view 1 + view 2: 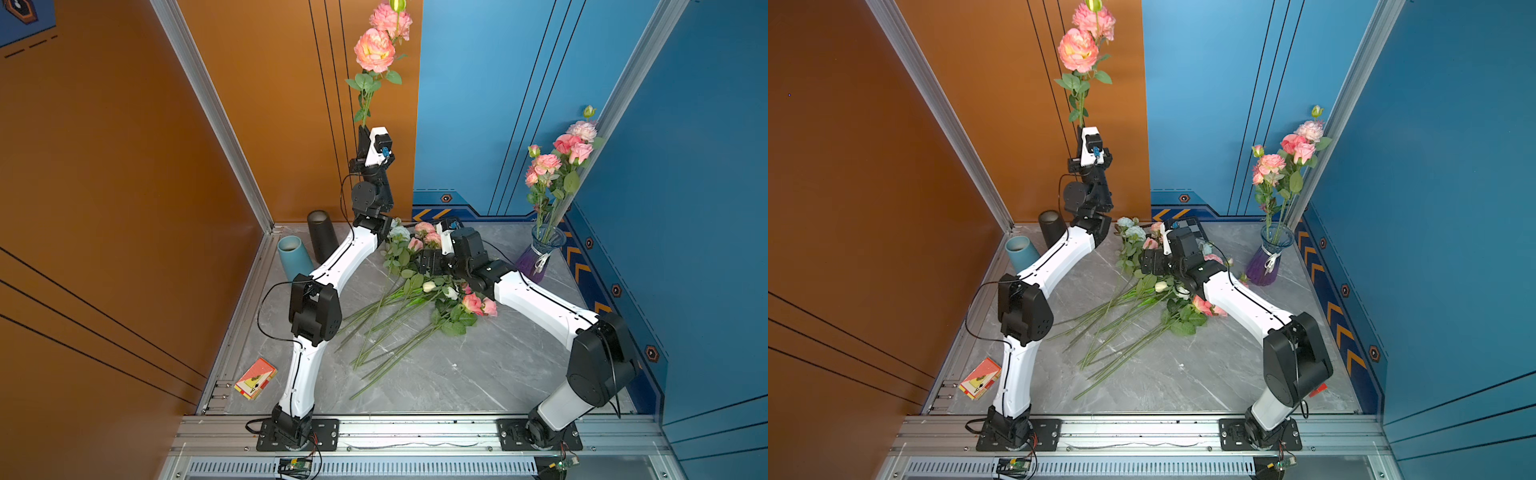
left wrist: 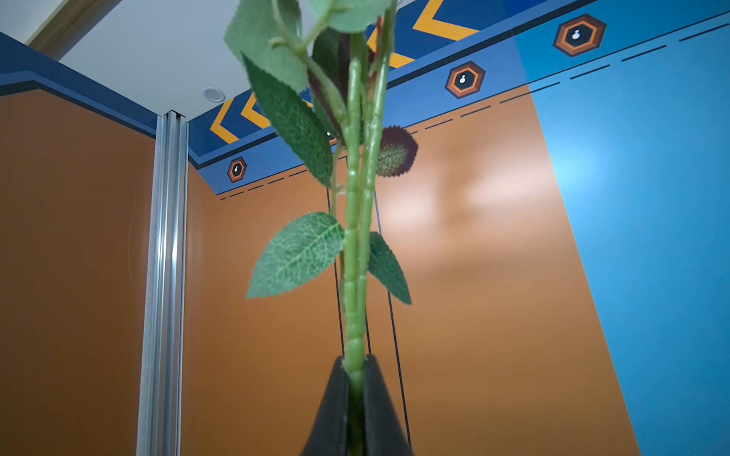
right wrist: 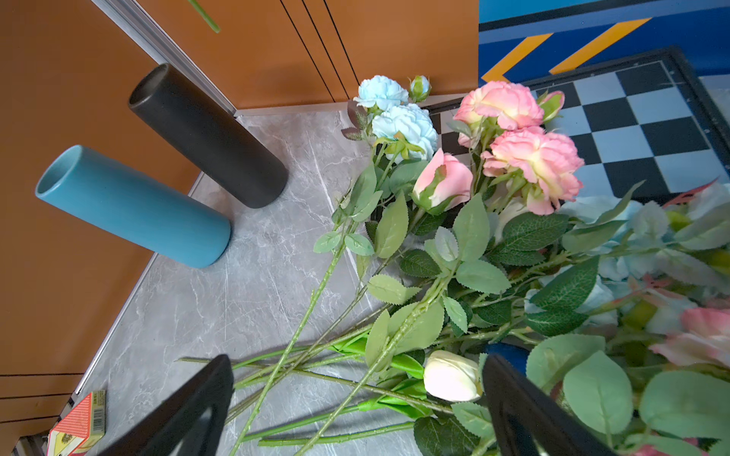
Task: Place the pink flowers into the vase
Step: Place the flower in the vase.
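Grey marble bench (image 1: 457,374); left arm (image 1: 316,316) raised high, left jaws pinched tight on stem of pink flowers (image 1: 376,50), blooms upright by orange wall; right arm (image 1: 536,299) low over loose flower pile (image 1: 415,291) mid-bench, right jaws wide apart, holding nothing, white bud (image 3: 452,375) seen betw. them; glass vase (image 1: 542,253) at right rear w/ several pink stems (image 1: 557,162) in it; blue tube (image 1: 293,255), black tube (image 1: 322,237) at left rear.
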Motion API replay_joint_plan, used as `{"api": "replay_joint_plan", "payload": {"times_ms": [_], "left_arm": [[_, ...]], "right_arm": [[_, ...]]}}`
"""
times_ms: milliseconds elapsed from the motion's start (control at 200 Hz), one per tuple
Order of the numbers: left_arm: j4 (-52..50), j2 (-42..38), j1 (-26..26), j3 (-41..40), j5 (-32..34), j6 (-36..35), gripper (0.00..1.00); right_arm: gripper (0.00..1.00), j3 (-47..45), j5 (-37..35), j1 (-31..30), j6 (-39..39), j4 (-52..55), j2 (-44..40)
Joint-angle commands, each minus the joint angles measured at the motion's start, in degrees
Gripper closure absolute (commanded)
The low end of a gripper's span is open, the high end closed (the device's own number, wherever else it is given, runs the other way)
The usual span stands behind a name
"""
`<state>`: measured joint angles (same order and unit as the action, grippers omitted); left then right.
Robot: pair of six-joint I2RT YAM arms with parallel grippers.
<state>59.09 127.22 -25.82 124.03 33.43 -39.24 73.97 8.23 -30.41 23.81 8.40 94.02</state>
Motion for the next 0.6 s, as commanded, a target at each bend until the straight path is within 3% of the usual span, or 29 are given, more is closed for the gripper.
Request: {"api": "replay_joint_plan", "payload": {"times_ms": [0,360,591], "left_arm": [[2.6,-0.6,0.7,-2.6,-0.4,-0.5,1.00],[6.9,-4.1,-1.7,-16.4,-5.3,-2.8,1.00],[10.3,-4.6,-4.3,-22.3,-8.7,-8.3,1.00]], "right_arm": [[0.00,2.5,2.5,1.4,-1.2,0.1,0.5],[0.00,16.7,6.8,8.2,2.7,-0.5,3.1],[0.00,20.2,8.3,10.6,7.0,-9.0,4.0]]}}
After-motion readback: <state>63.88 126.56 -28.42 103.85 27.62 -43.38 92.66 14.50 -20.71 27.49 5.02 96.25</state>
